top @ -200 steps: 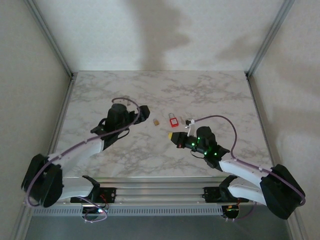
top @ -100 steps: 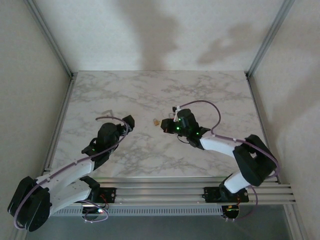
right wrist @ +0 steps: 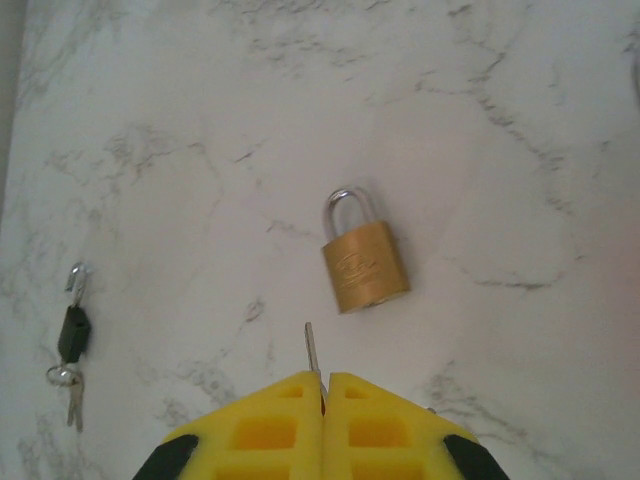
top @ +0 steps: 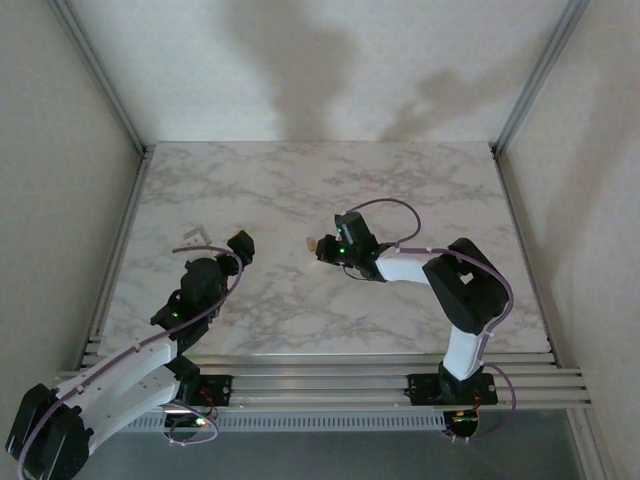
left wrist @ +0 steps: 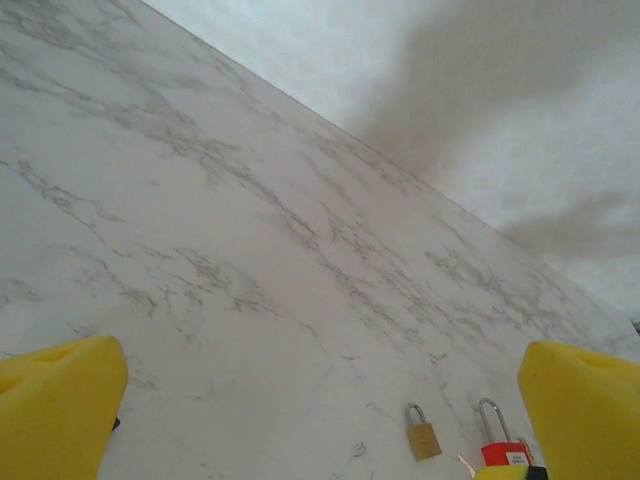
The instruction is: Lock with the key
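Padlocks two: brass padlock (right wrist: 365,265), red padlock (left wrist: 503,456). Key bunch (right wrist: 72,340) one. Right jaws pinch one key (right wrist: 312,350); left jaws wide apart.

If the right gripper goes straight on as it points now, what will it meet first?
Probably the brass padlock, just ahead of the right gripper and its key. The key aims near the lock's left edge, so it may slip past.

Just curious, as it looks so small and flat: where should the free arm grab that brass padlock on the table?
Probably the body of the brass padlock, pinched across its two narrow sides from above. It lies flat with the shackle pointing away from the right tool, so that leaves the bottom face open to the key held there.
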Controlling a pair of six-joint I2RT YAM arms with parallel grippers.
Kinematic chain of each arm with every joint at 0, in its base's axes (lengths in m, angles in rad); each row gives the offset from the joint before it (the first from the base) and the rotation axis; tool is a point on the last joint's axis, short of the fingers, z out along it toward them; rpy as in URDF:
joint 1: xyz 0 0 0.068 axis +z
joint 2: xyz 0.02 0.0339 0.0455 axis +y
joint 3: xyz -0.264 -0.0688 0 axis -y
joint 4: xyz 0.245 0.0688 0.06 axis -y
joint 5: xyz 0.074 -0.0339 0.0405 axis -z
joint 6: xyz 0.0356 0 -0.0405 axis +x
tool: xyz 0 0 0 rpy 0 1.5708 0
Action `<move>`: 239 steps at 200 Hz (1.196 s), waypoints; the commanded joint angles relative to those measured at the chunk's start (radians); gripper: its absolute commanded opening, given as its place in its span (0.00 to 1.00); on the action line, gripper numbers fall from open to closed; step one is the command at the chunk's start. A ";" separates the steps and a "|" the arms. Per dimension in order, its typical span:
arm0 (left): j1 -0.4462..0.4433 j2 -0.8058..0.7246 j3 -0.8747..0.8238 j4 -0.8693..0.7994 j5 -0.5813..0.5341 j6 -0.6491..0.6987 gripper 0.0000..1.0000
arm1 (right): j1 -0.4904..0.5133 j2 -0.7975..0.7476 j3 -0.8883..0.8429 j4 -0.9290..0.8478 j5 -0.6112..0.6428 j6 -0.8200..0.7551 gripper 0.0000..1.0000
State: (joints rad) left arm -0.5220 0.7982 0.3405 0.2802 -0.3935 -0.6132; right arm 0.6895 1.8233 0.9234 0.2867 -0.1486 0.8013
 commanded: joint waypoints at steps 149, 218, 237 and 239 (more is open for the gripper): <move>-0.001 -0.001 -0.012 0.007 -0.033 -0.017 1.00 | -0.072 0.146 0.148 -0.043 -0.071 0.019 0.00; -0.002 0.004 -0.010 0.005 -0.033 -0.018 1.00 | -0.090 0.166 0.163 -0.025 -0.109 0.036 0.00; -0.002 0.008 -0.008 0.006 -0.031 -0.017 1.00 | -0.091 0.183 0.174 -0.026 -0.123 0.044 0.00; -0.001 0.009 -0.009 0.005 -0.031 -0.018 0.99 | -0.092 0.184 0.173 -0.026 -0.124 0.044 0.00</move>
State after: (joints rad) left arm -0.5220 0.8013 0.3397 0.2802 -0.4061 -0.6212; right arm 0.6044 1.9720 1.0630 0.2672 -0.2401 0.8280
